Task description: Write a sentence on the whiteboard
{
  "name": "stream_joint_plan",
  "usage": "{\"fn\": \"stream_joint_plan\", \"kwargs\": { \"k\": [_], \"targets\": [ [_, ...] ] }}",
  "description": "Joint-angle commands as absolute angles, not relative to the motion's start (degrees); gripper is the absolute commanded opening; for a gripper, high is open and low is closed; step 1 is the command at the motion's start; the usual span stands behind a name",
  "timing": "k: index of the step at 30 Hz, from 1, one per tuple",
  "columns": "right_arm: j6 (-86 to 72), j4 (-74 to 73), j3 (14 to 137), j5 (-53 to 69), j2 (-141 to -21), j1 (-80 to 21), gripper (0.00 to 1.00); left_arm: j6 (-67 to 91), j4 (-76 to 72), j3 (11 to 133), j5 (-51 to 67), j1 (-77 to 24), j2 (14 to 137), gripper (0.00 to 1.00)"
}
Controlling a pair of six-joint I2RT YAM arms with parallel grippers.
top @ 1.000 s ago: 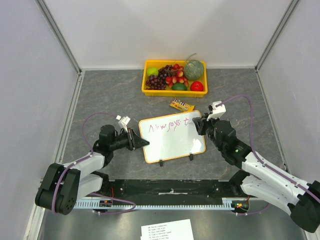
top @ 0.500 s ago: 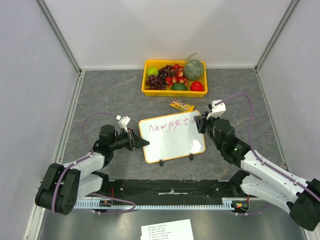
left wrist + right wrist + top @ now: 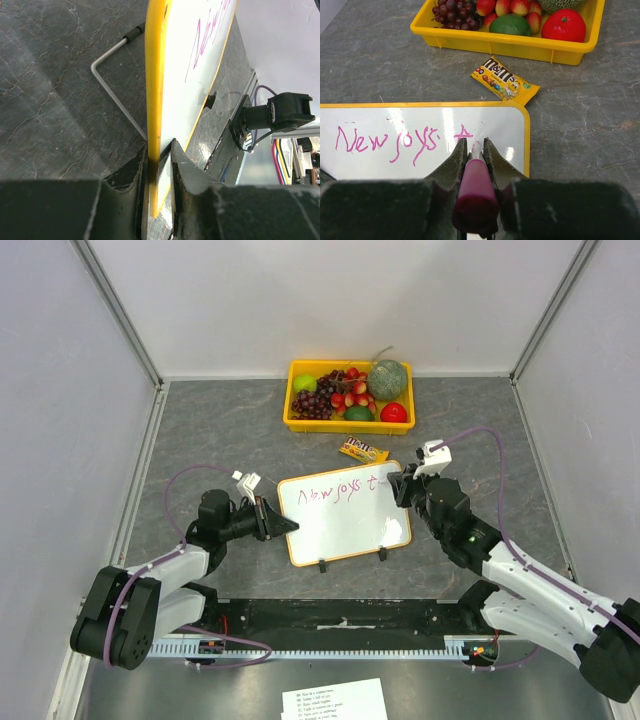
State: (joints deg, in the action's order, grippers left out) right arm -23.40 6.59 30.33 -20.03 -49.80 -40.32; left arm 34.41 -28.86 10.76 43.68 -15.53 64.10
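Note:
The whiteboard (image 3: 345, 515) with its orange-tan frame lies mid-table on two black clip feet. Pink-purple lettering, the sentence (image 3: 340, 494), runs along its top and reads about "New joys t". My left gripper (image 3: 272, 519) is shut on the whiteboard's left edge (image 3: 154, 125), jaws either side of the frame. My right gripper (image 3: 400, 487) is shut on a pink marker (image 3: 476, 192) at the board's upper right. The marker's tip sits just right of the "t" (image 3: 464, 134).
A yellow tray (image 3: 349, 423) of fruit stands at the back. An M&M's packet (image 3: 363, 450) lies between tray and board. A printed paper sheet (image 3: 333, 700) lies at the near edge. A wire stand leg (image 3: 112, 92) shows behind the board.
My right gripper has hardly moved with the marker, and the "t" still shows at the end of the lettering. The left arm has not moved.

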Motion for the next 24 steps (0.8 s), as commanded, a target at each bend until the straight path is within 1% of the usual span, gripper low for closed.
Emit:
{"fn": "stream_joint_plan", "kwargs": {
  "k": [1,11,24],
  "targets": [
    [-23.03,5.19,30.06,-19.16,-48.69,-40.17,0.00,31.20,-27.86,11.78,40.61,-15.64,64.07,0.02],
    [-23.03,3.08,28.65,-19.60,-47.81,-40.17,0.00,31.11,-27.95,11.78,40.61,-15.73,64.16,0.02],
    [-22.59,4.21,30.85,-25.49,-49.83,-40.17,0.00,31.20,-27.95,11.78,40.61,-15.73,63.98,0.02]
  ]
}}
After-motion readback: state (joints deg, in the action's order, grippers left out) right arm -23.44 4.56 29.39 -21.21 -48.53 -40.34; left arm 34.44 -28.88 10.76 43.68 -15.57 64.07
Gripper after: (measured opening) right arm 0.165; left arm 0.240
